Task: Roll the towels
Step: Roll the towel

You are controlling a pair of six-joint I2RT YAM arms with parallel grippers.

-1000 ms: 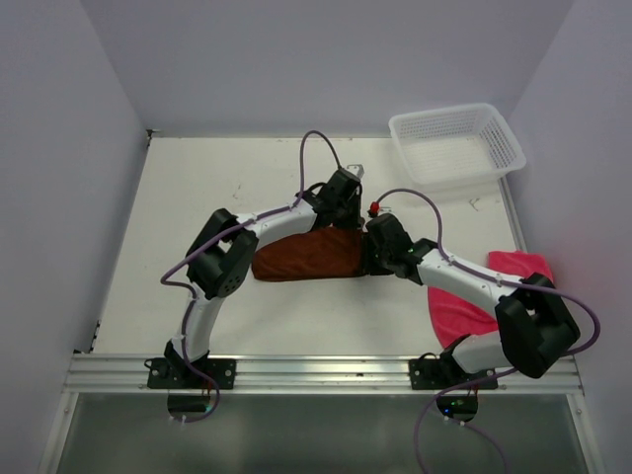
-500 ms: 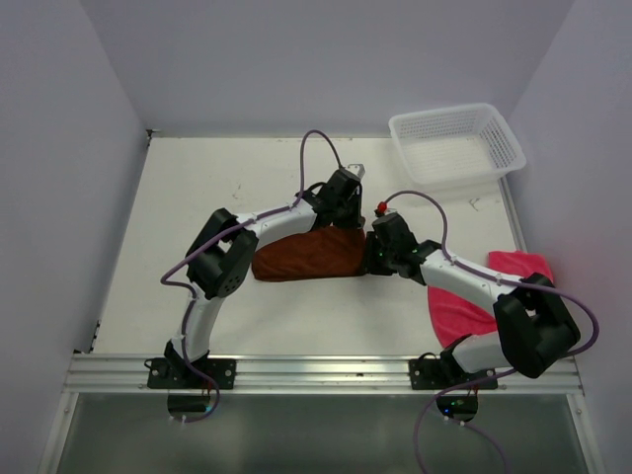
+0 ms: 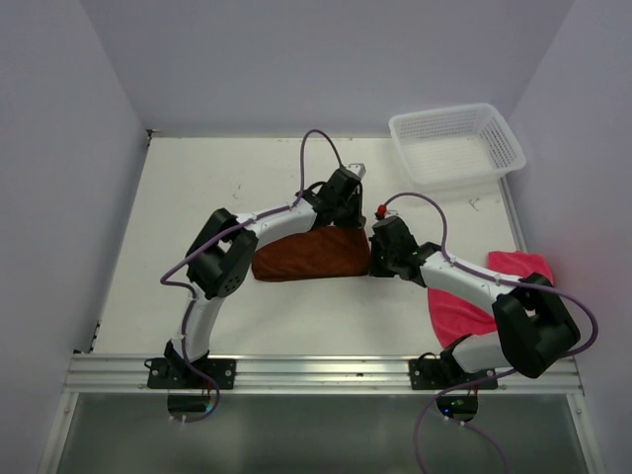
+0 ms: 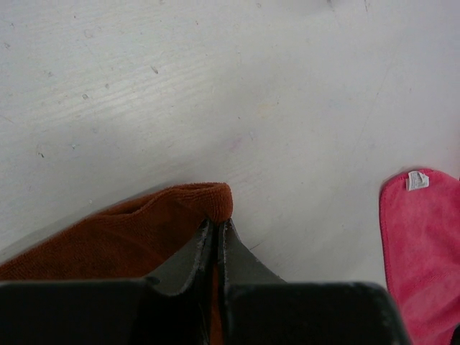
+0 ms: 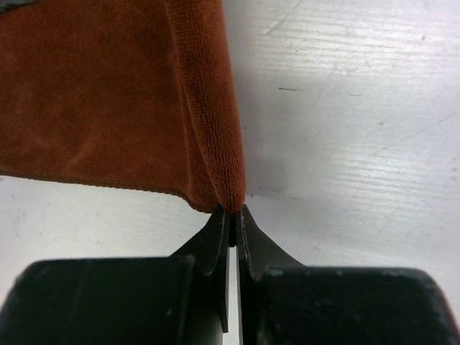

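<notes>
The rust-brown towel lies folded across the middle of the table. My left gripper is shut on its far right corner, which shows pinched between the jaws in the left wrist view. My right gripper is shut on the towel's near right edge. The bright pink towel lies at the right under my right arm; it also shows in the left wrist view.
A white plastic mesh basket stands at the back right corner. Walls close in the table on the left, back and right. The metal rail with the arm bases runs along the near edge.
My right gripper has closed on the towel's near right edge. The left gripper has hardly moved.
</notes>
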